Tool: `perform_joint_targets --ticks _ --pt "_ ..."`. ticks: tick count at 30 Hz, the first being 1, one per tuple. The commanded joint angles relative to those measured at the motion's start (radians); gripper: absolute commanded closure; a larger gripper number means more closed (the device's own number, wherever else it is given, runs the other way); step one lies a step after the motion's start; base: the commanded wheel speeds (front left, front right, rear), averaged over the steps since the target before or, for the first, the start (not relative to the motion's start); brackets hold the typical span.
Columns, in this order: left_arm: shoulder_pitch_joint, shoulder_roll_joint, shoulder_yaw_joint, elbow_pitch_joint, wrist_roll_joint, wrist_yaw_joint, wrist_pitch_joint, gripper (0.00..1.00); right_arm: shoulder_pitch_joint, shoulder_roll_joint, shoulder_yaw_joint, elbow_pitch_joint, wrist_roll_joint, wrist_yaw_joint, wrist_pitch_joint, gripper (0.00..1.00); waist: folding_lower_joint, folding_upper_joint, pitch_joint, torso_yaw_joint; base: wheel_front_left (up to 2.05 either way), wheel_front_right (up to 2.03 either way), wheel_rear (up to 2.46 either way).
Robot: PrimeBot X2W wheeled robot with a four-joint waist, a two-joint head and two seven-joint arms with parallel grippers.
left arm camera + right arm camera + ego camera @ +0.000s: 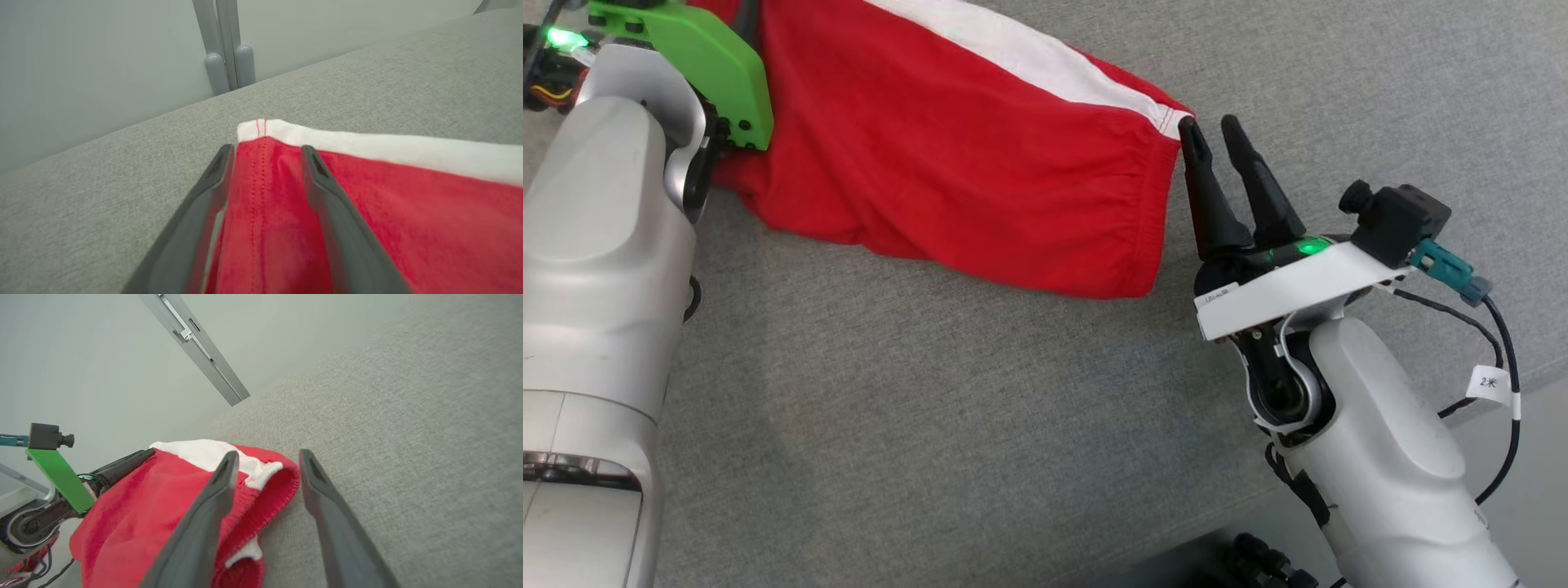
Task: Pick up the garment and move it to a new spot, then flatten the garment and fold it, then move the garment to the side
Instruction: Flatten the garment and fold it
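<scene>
Grey woven surface [947, 425], soft red garment [947, 163]

We see a silver-grey left forearm [596, 245] w/ a green wrist plate [715, 73]. Our right forearm [1388, 457] has a white plate [1290, 290], black camera [1401, 214], teal connector [1445, 269] & a black cable [1512, 441] w/ white tag [1492, 382]; the right gripper [1209, 122] has dark, tapered fingers.

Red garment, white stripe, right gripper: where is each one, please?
red garment [947, 163], head view, middle of the red cloth
white stripe [388, 149], left wrist view, middle of the band
right gripper [1210, 122], head view, between its fingertips
</scene>
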Motion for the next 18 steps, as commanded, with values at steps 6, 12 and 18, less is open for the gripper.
perform_joint_targets --ticks 6,12,18 --pt "0.043 -0.001 0.026 0.028 -0.020 0.030 -0.191 0.00 0.087 0.000 -0.065 -0.106 -0.210 -0.001 -0.003 0.00 0.0000 0.0000 -0.032 0.038 0.00 0.00 0.00" --pt "0.156 0.005 0.104 -0.166 -0.028 0.105 -0.236 0.00 0.175 -0.016 -0.164 -0.224 -0.392 -0.001 -0.003 0.00 0.0000 0.0000 -0.077 0.098 0.00 0.00 0.00" --pt "0.426 -0.002 0.214 -0.521 0.014 0.182 -0.233 0.00 0.228 -0.044 -0.220 -0.271 -0.463 -0.001 -0.003 0.00 0.0000 0.0000 -0.142 0.162 0.00 0.00 0.00"
